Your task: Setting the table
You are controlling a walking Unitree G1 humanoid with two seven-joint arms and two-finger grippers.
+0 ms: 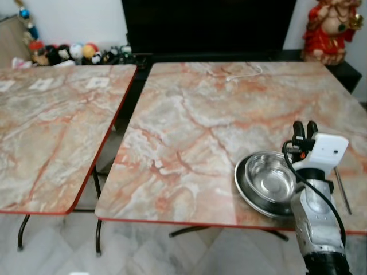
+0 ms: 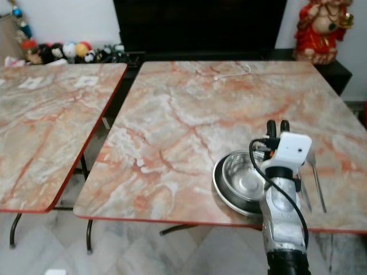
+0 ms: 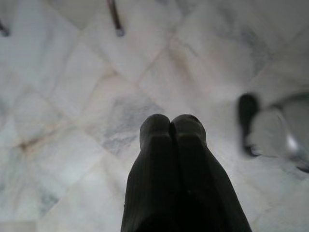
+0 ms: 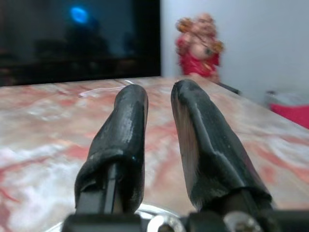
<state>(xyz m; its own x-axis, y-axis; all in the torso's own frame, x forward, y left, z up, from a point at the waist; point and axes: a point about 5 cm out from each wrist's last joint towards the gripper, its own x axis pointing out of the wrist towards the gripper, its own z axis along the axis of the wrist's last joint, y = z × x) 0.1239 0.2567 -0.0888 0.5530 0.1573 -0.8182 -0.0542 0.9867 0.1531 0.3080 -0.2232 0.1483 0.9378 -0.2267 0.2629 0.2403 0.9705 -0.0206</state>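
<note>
Steel bowl [image 1: 269, 176] nesting in plate [image 1: 248, 192], sitting at the marble table [image 1: 189, 126] near edge, around five o'clock. Hovering well above the bowl's three-o'clock rim: right gripper [image 4: 159, 140], fingers slightly parted, holding nothing. Hanging idle over floor: left gripper [image 3: 171, 145], fingers pressed together. Lying beyond at three o'clock: cutlery [image 2: 312, 183]. Risking, judging from here, nudging the stack off the edge if descending carelessly.
</note>
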